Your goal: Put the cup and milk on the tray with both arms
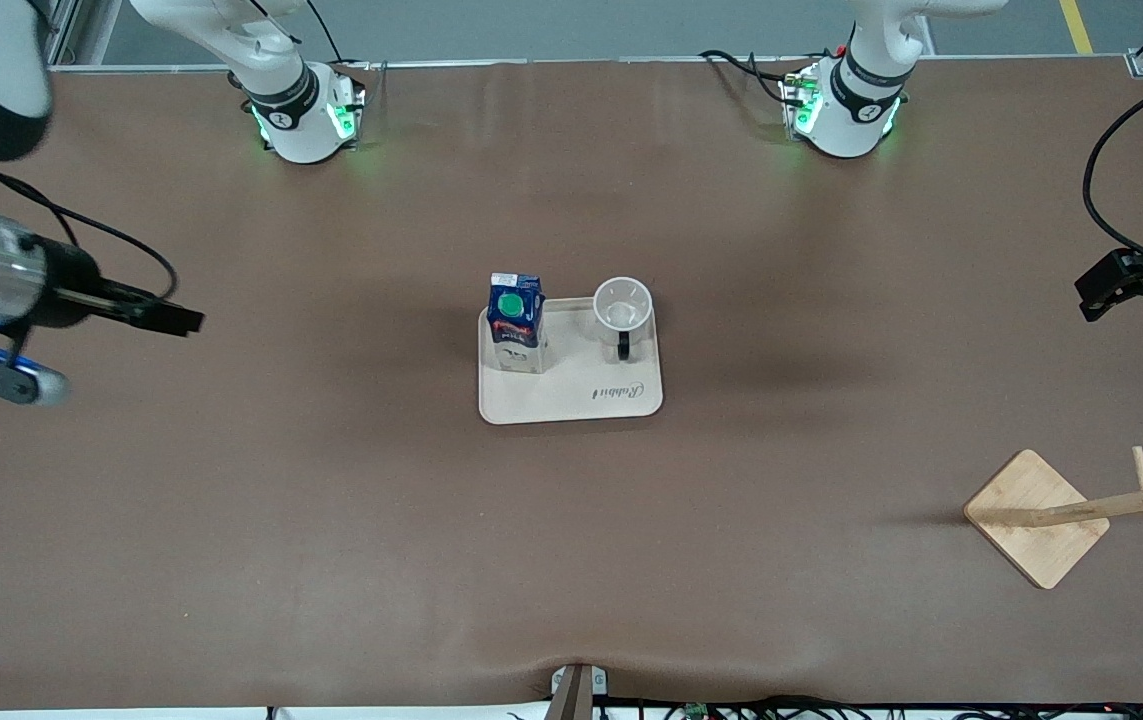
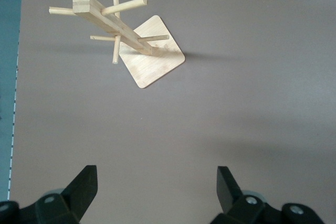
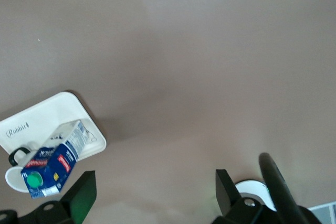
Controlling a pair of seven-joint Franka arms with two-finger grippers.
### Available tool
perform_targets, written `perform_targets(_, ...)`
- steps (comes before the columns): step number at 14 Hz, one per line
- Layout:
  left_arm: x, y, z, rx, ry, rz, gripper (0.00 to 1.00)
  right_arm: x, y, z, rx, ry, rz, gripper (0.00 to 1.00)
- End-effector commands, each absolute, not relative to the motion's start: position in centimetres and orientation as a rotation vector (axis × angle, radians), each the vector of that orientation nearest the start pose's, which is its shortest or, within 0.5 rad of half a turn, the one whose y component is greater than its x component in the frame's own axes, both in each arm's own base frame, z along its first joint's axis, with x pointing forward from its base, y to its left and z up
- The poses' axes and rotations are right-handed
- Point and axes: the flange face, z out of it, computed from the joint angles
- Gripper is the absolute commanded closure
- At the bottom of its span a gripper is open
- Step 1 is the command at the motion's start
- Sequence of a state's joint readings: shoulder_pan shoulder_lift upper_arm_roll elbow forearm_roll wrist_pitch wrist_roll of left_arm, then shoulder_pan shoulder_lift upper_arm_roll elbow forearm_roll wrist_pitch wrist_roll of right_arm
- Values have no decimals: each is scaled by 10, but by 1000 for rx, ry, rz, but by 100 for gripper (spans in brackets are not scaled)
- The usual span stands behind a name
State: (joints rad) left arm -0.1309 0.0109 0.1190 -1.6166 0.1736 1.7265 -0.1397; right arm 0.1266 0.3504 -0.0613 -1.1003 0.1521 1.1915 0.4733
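Front view shows the tray (image 1: 571,395) in the middle of the table (image 1: 331,520), and both task things stand on it. The milk (image 1: 515,322) is upright at the corner toward the right arm's end. The cup (image 1: 623,305) stands beside it, toward the left arm's end, mouth up and nothing inside, its handle turned toward the front camera. The right gripper (image 3: 152,190) hangs over bare table at its own end, fingers apart and holding nothing. The left gripper (image 2: 156,188) is also spread wide and empty, near the wooden stand (image 2: 152,51).
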Motion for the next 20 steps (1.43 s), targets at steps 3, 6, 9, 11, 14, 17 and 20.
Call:
perform_targets(3,560,-11,620,-3041,-154,-168,0,583,88,603,-3048,488,522,0)
perform_targets(6,554,-31,629,-3074,-92,-188,0,572,55,615,-3102,310,472,0)
perform_targets(9,552,-38,631,-3125,-76,-187,0,558,22,641,-3094,201,399,0)
perform_targets(11,547,-44,637,-3126,-59,-137,0,552,-3,649,-3084,162,371,0)
perform_targets(14,544,-43,638,-3109,-60,-58,0,519,-12,662,-3097,160,243,0)
perform_targets(17,538,-42,631,-3103,8,33,0,513,-12,665,-3176,157,157,0)
perform_targets(20,538,-44,634,-3103,10,24,0,512,-17,665,-3186,58,155,0)
